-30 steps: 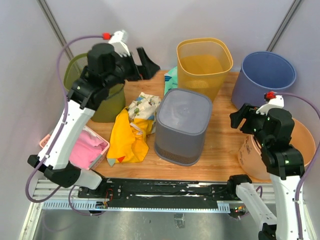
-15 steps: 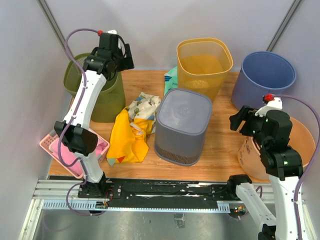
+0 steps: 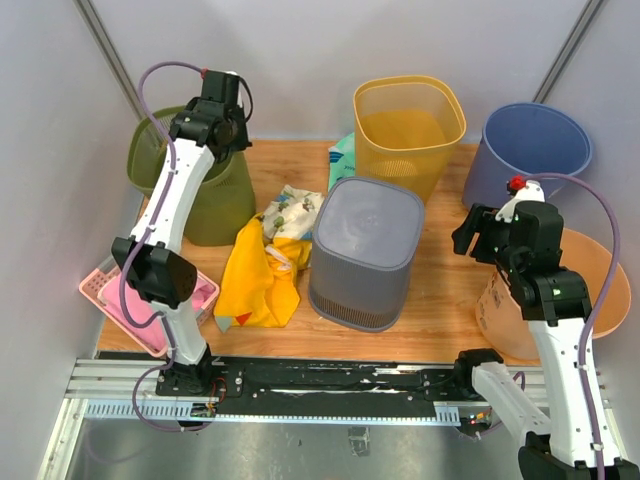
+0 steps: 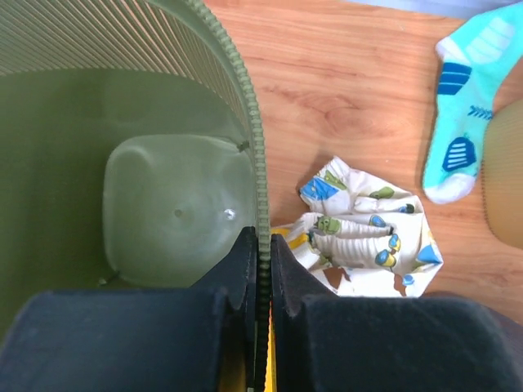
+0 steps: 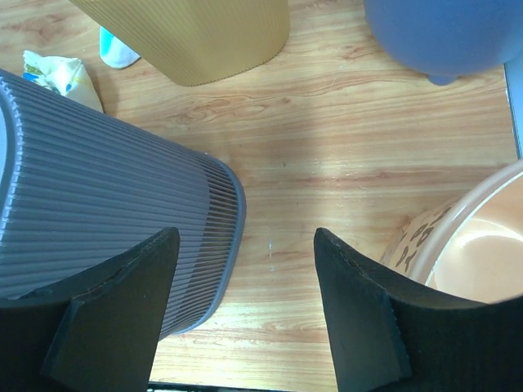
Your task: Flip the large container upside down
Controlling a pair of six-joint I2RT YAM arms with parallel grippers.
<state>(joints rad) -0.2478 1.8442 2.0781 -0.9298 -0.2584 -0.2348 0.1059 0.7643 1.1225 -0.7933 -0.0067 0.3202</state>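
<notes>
- The green bin (image 3: 205,200) stands upright, mouth up, at the upper left of the overhead view, at the left edge of the table (image 3: 450,300). In the left wrist view it looks empty.
- The left gripper (image 4: 260,245) has its fingers pressed together on the bin's right-hand rim, one inside the wall and one outside.
- The right gripper (image 5: 243,238) is spread and holds nothing. It hangs over bare wood between the grey bin (image 5: 98,188) and the peach tub (image 5: 466,245).
- Step in hand, as judged: tip the green bin over by its rim.
- Procedure: keep the pinch firm, because a thin ribbed wall may flex or slip. Lift until the base leaves the table, then roll the wrist toward open wood.
- Caution: the patterned cloth (image 4: 359,237) lies just beside the bin. Set the mouth down off the cloth, or the bin may rest tilted.
</notes>
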